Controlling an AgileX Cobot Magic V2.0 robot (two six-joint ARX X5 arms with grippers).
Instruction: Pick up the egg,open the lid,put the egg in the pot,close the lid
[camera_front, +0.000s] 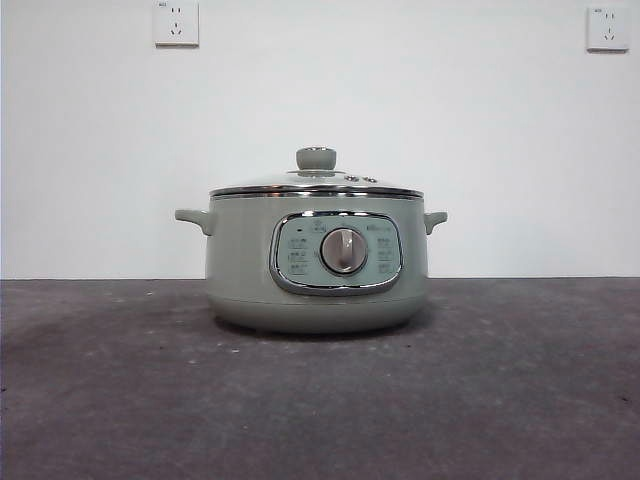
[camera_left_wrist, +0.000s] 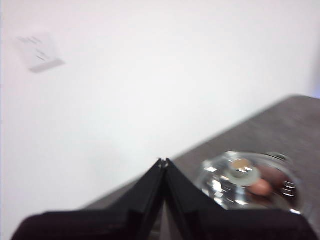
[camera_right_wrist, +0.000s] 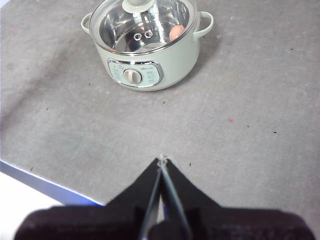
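Note:
The sage-green pot (camera_front: 316, 260) stands in the middle of the grey table with its control dial (camera_front: 343, 250) facing the front camera. The glass lid (camera_front: 316, 186) with its green knob (camera_front: 316, 158) sits closed on the pot. The reddish-brown egg (camera_right_wrist: 176, 33) lies inside the pot, seen through the lid; it also shows in the left wrist view (camera_left_wrist: 260, 187). My left gripper (camera_left_wrist: 163, 161) is shut and empty, up beside the pot (camera_left_wrist: 250, 182). My right gripper (camera_right_wrist: 162, 159) is shut and empty, well back from the pot (camera_right_wrist: 147, 50) above the table.
The grey table (camera_right_wrist: 240, 125) has a blue front edge (camera_right_wrist: 45, 186) near my right gripper. A white wall with two power sockets (camera_front: 176, 22) (camera_front: 607, 28) stands behind the pot.

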